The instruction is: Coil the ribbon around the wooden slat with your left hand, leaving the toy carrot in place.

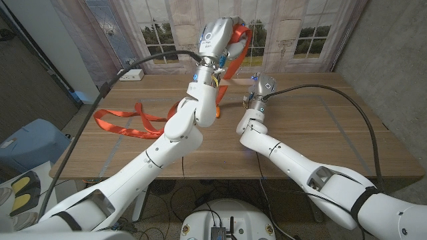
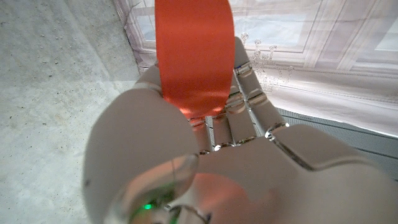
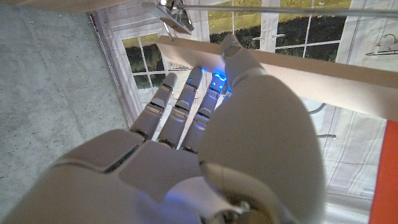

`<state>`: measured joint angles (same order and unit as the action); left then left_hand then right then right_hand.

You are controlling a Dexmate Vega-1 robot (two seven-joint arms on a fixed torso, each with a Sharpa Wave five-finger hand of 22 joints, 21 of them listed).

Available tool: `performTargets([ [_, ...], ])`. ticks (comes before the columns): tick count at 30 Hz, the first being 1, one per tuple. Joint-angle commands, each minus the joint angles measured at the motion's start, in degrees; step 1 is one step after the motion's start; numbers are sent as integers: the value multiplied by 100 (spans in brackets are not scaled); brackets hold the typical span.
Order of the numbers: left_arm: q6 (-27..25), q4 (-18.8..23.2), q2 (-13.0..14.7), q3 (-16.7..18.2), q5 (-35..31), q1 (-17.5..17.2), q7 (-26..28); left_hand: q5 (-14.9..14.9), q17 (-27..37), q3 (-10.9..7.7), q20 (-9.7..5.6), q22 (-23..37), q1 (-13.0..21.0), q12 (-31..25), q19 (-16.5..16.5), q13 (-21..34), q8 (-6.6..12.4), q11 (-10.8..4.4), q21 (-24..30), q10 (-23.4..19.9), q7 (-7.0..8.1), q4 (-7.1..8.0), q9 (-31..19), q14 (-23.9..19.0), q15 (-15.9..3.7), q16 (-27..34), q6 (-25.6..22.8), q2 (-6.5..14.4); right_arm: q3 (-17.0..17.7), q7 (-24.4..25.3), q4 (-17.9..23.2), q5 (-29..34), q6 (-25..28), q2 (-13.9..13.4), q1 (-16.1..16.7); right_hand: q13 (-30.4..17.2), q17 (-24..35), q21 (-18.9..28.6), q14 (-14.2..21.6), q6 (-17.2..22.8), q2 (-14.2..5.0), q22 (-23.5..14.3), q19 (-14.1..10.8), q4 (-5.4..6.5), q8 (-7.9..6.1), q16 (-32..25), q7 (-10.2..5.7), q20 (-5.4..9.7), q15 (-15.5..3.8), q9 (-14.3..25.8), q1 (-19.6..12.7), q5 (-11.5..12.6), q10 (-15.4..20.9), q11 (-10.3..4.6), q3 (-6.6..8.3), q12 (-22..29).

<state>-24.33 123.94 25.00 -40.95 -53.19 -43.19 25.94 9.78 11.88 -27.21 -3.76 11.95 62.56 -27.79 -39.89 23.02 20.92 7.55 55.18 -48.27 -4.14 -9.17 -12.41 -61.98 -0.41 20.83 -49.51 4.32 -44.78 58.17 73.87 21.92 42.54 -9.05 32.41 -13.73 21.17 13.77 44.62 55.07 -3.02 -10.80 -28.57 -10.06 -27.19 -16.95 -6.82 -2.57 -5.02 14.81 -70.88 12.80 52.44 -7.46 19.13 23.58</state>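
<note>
My left hand point(image 1: 222, 35) is raised high over the far middle of the table and grips the orange ribbon point(image 1: 241, 41). In the left wrist view the ribbon point(image 2: 193, 53) runs up from between the fingers point(image 2: 249, 93). From the hand it drops in a band toward the table, and its loose end lies looped on the table's left part point(image 1: 127, 124). My right hand point(image 1: 257, 90) stands just right of the hanging band. In the right wrist view it holds the pale wooden slat point(image 3: 292, 70), thumb point(image 3: 239, 59) across it, with the ribbon point(image 3: 385, 168) beside it. My left forearm hides part of the table left of the slat.
A white box with a black cable point(image 1: 132, 75) sits at the table's back left. A blue bin point(image 1: 30, 143) stands on the floor to the left. A black cable point(image 1: 347, 100) arcs over the table's right side. A printed window backdrop point(image 1: 300, 33) hangs behind.
</note>
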Motion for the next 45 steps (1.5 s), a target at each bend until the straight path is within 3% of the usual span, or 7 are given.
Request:
performTargets([
  [1,214,185,-16,14,301,-451,-171,12,9,-15,-361,10,390,8,16,42,18,-1481,59,-1548,152,-28,-24,-1144,-1246,23,-832,315,269,344,-110,-359,-189,65,-82,-678,23,41,54,465,-187,-24,-39,100,-35,20,482,-26,-461,176,108,40,742,391,169,896],
  [7,315,218,11,35,413,-791,36,6,-4,-6,-363,-1,391,27,24,40,2,-1486,93,-1562,151,-25,-23,-1157,-1236,14,-834,309,484,583,-2,-469,-386,44,-1,-678,38,43,49,456,-183,-26,-41,98,-29,25,478,-29,-457,178,107,37,728,377,173,898],
  [15,328,212,-28,88,824,-1165,23,5,-10,-9,-364,-15,411,49,38,50,-16,-1488,137,-1568,153,-32,-23,-1166,-1244,5,-847,308,1125,583,355,-7,-849,165,449,-667,51,50,59,453,-183,-27,-50,98,-24,33,489,-38,-446,180,109,34,734,393,185,902],
  [18,310,203,-20,106,1012,-1244,-76,3,-14,-8,-363,-19,410,52,42,57,-21,-1469,152,-1576,148,-30,-23,-1159,-1237,-4,-854,306,1427,583,463,223,-1105,276,654,-666,62,53,61,452,-185,-28,-52,100,-26,32,493,-37,-446,186,112,31,736,390,186,907],
  [24,304,143,-13,159,1458,-1379,-215,2,-20,-5,-362,-27,408,70,53,58,-33,-1470,179,-1580,136,-22,-23,-1172,-1235,-9,-861,311,2191,583,585,884,-1754,753,1048,-664,89,59,85,454,-182,-30,-60,98,-20,16,497,-39,-442,182,112,25,737,407,184,913],
  [32,293,89,-54,357,2472,-1512,-458,2,-17,-9,-355,-37,412,82,83,82,-58,-1453,208,-1578,118,-21,-24,-1156,-1233,-24,-846,312,2578,583,935,1008,-2096,921,1287,-658,94,60,101,453,-174,-32,-54,94,-22,26,517,-53,-429,191,111,21,743,413,196,920],
  [45,-132,58,111,310,2826,-1580,-291,2,-14,-17,-349,-51,424,113,111,100,-83,-1442,264,-1584,111,-23,-41,-1147,-1232,-40,-834,313,2997,583,1274,745,-2638,1093,1523,-658,144,59,92,446,-178,-36,-33,91,-13,24,519,-58,-406,197,104,11,726,416,202,930],
])
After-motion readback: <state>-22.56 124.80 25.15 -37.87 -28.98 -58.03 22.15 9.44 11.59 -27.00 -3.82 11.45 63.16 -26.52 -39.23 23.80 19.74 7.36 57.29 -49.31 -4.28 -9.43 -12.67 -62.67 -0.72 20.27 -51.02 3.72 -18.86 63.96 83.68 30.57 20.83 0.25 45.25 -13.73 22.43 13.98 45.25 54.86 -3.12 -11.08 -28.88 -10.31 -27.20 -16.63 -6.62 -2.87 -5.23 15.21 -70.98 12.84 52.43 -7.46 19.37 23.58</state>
